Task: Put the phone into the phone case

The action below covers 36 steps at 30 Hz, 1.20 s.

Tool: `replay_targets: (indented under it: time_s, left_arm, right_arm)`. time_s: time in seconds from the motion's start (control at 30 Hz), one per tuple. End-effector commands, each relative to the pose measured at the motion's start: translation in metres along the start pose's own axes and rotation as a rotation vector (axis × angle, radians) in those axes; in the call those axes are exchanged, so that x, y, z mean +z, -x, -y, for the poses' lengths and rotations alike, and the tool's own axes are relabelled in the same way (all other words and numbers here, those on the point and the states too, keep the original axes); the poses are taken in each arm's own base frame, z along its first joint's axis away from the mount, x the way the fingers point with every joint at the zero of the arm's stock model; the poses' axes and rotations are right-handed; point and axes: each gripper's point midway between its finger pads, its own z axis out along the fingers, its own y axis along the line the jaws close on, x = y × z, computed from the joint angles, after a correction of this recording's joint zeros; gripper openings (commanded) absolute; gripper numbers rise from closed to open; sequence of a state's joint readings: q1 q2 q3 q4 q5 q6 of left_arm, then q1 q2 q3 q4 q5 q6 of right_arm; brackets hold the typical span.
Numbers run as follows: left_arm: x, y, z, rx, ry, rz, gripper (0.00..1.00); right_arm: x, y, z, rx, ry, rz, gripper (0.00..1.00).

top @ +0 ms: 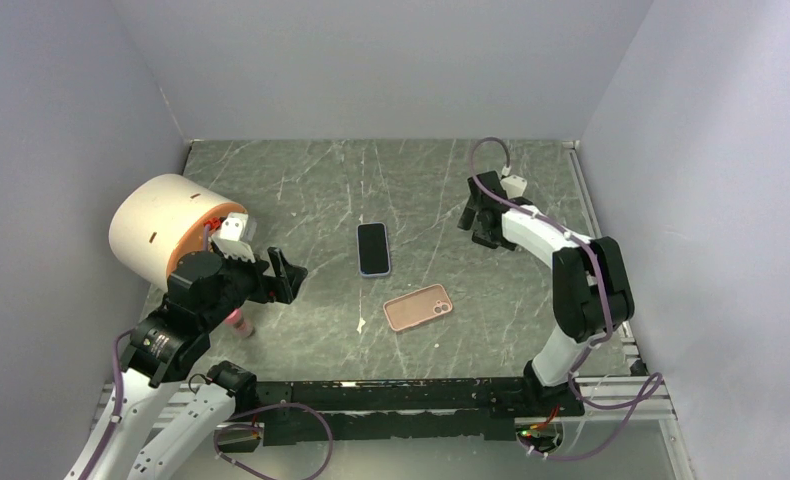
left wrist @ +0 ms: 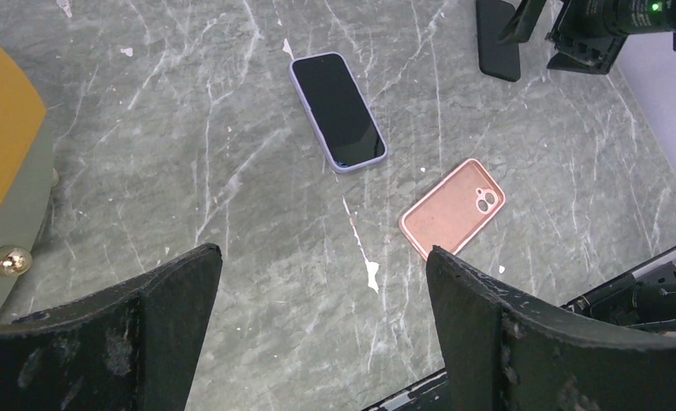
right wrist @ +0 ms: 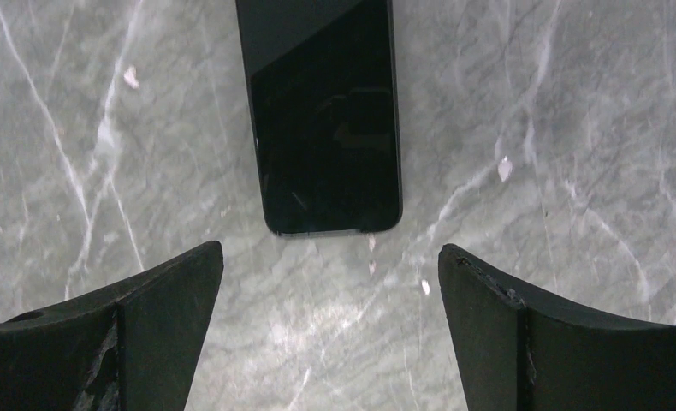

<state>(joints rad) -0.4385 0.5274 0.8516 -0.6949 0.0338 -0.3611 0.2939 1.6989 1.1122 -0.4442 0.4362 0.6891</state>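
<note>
so on the grey marbled tabletop (top: 301,190) there are actually two phones. The slim black bare phone (right wrist: 322,111) lies flat, screen up, over on the right side. From the overhead camera you can't really see it because the right claw (right wrist: 330,253) hangs right above it. That claw is spread wide with nothing in it, and the phone's near end sits just ahead of the gap between the fingers.

The empty pink phone case (top: 418,307) with the camera cutout lies flat near the middle, a bit toward the front. It's well apart from the black phone. Just behind it, not touching, is a dark-screened phone with a lavender rim (top: 373,248).

The left claw (left wrist: 322,265) is out at the left, also gaping open and empty, near a big white cylinder with an orange base (top: 161,230)
</note>
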Motion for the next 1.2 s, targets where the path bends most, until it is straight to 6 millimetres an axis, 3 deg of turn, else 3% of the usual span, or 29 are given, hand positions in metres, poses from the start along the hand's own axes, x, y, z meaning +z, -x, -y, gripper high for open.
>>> replay_targets:
  time_s: [0.0,0.33,0.53,0.83,1.17]
  left_arm:
    - [-0.006,0.015,0.009,0.000,-0.036,0.047,0.94]
    - [-0.006,0.016,0.010,0.003,-0.040,0.048,0.94]
    - [-0.005,0.015,0.010,0.002,-0.040,0.045,0.94]
    - [-0.004,0.015,0.009,0.003,-0.035,0.044,0.94]
    - [-0.004,0.015,0.008,0.005,-0.032,0.044,0.94]
  right_arm:
    - [0.010,0.037,-0.012,0.069,0.019,0.066,0.99]
    - [0.045,0.048,-0.005,0.090,0.015,0.040,0.99]
    - [0.062,0.051,-0.011,0.083,0.024,0.019,0.99]
    - [0.077,0.053,-0.019,0.057,0.026,0.007,0.97]
    - [0.092,0.041,-0.012,0.032,-0.017,-0.022,0.90]
